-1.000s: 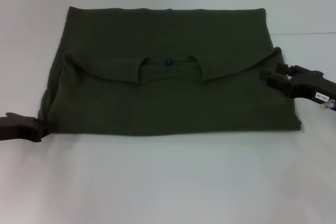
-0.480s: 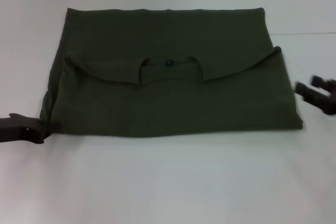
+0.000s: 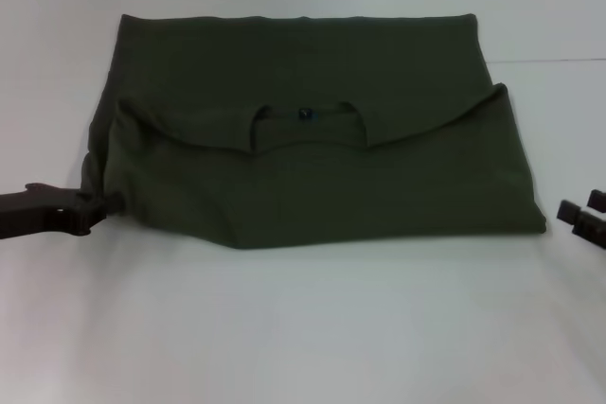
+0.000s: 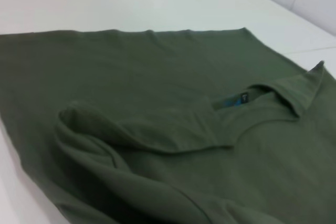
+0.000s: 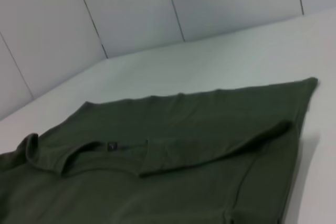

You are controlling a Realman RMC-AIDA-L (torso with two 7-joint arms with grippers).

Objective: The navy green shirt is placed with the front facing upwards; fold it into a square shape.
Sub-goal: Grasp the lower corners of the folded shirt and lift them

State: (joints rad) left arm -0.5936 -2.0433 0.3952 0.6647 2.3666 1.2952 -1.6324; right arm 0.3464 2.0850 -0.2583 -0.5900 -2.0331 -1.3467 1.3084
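I see the dark olive-green cotton shirt [image 3: 312,130] lying wide across the white table [image 3: 303,328], my left gripper [image 3: 104,203] pinching its left edge, my right gripper [image 3: 578,218] spread, just clear.

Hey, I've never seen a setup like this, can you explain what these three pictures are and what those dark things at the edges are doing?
This is a two-armed robot folding laundry. The wide picture comes from a camera on its head; the other two come from cameras on its wrists. On the white table lies a dark olive-green cotton shirt, folded once so its plain back and collar show. The dark shapes are the robot's pincers. The left pincer is at the shirt's left edge, apparently gripping the cloth. The right pincer sits apart from the shirt at the right edge, holding nothing.
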